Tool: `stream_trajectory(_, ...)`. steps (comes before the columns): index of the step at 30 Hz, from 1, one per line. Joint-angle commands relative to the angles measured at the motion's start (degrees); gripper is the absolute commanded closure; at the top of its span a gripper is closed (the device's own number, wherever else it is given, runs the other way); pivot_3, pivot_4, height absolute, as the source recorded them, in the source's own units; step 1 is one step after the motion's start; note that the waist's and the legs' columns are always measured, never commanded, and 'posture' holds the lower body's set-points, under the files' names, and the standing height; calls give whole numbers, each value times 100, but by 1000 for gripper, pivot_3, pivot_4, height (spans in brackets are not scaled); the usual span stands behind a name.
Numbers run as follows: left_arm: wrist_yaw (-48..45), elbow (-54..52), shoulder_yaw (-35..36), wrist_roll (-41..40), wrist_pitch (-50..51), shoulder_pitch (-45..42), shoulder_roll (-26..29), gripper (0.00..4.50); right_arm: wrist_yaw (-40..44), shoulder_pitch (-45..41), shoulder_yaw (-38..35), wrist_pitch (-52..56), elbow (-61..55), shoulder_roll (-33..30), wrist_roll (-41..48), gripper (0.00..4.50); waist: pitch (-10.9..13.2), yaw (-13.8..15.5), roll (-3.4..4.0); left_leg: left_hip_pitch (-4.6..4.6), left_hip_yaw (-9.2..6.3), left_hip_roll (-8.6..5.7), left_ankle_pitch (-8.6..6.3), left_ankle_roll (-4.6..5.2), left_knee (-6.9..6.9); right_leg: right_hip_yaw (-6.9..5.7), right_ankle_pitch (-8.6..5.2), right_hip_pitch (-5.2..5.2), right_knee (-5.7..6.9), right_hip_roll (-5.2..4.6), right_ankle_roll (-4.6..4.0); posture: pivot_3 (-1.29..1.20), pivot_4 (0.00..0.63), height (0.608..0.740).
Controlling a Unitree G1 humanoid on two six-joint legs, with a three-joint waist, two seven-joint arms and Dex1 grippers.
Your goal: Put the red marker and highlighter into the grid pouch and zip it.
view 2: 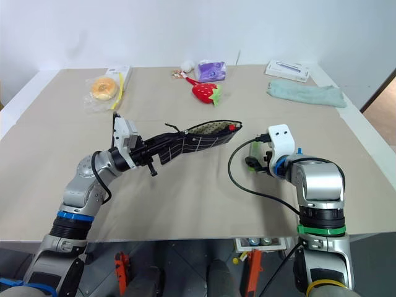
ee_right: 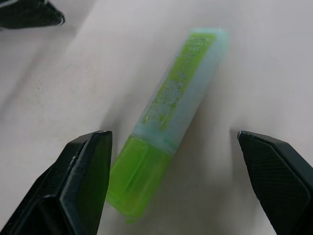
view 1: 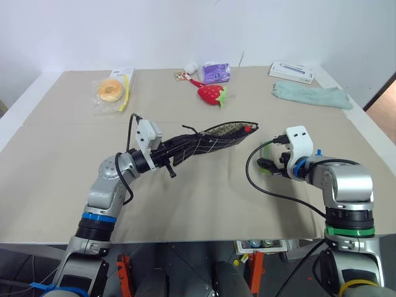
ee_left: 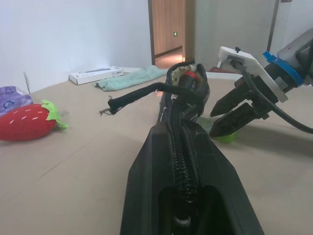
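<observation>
Counter is seen across the frame. Grid pouch, centre frame, is pinched by the left claw and raised, mouth open; red marker is lodged inside. Right claw is spread either side of the highlighter lying on the counter, centre right

I count one grid pouch over my table; one red marker, its red end showing at the pouch mouth; one highlighter; two grippers, a left gripper and a right gripper; one plush strawberry; one bagged donut; one purple packet; one folded green cloth; two flat white boxes; one small white object beside the purple packet, too small for me to tell.
</observation>
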Motion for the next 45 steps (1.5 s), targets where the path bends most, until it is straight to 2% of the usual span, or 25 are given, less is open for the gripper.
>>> stream_trajectory(1,30,-251,105,-15,-71,-54,55,4500,-129,42,120,82,-197,17,78,102,0,0,0,0,0,0,0,0,0,0,0,0,0,0,0,0,150,740)
stream_trajectory(9,45,-265,95,9,-110,-22,37,4500,-259,105,313,-1,-254,-161,77,102,0,-2,-1,-2,0,0,0,0,0,1,0,-1,-1,0,0,0,150,740)
stream_trajectory(12,55,-265,90,17,-121,-21,24,4500,-289,150,343,-46,-199,-193,75,843,0,0,-1,-2,0,0,0,0,0,1,0,0,-1,0,1,0,150,740)
stream_trajectory(15,55,-245,95,26,-131,-33,15,4500,-287,132,308,15,-217,-184,151,2319,0,1,-1,-2,0,0,0,0,0,1,0,0,-2,0,1,0,150,740)
stream_trajectory(16,55,-241,97,32,-134,-38,9,4500,-288,119,263,41,-200,-164,187,3037,0,1,-1,-2,0,0,0,0,0,1,0,0,-2,0,1,0,150,740)
stream_trajectory(17,56,-239,98,36,-136,-40,4,4500,-291,112,232,57,-186,-150,213,3369,0,2,-1,-2,0,0,0,0,0,1,0,0,-2,0,2,0,150,740)
stream_trajectory(18,55,-237,98,38,-141,-43,0,4500,-298,104,208,36,-141,-157,222,3483,0,2,-1,-2,0,0,0,0,0,1,0,1,-2,0,2,0,150,740)
stream_trajectory(23,59,-229,98,42,-151,-53,-7,4500,-318,93,141,-139,-11,-264,265,3483,0,2,-1,-2,0,0,0,0,0,1,0,1,-3,0,2,0,150,740)
stream_trajectory(26,76,-232,90,48,-148,-59,-21,4500,-30,10,107,-1081,82,-612,259,3483,1,4,-1,-3,0,-1,0,0,0,1,1,0,-3,0,2,0,150,740)
stream_trajectory(29,63,-232,84,38,-141,-53,-26,4500,1260,-115,220,-3531,257,-1649,172,3483,9,8,10,-12,3,-1,0,0,-1,3,1,-4,-12,-1,9,0,150,740)
stream_trajectory(32,34,-186,71,45,-143,-68,-25,4500,2670,-405,334,-4903,492,-2427,420,3483,11,-25,11,-11,16,-1,-4,7,-9,10,-4,-7,-19,-2,22,0,150,740)
stream_trajectory(38,-8,-118,60,75,-145,-112,-36,4500,4278,-1491,1030,-5724,812,-2935,381,3483,20,-103,-3,1,33,8,-5,9,-12,19,-2,-5,-20,3,17,0,150,740)
stream_trajectory(45,-26,-110,45,104,-152,-125,-59,4500,5245,-2139,1979,-6350,979,-3005,-358,3483,23,-71,-9,-1,36,7,-2,3,-8,23,3,-7,-20,3,20,0,150,740)
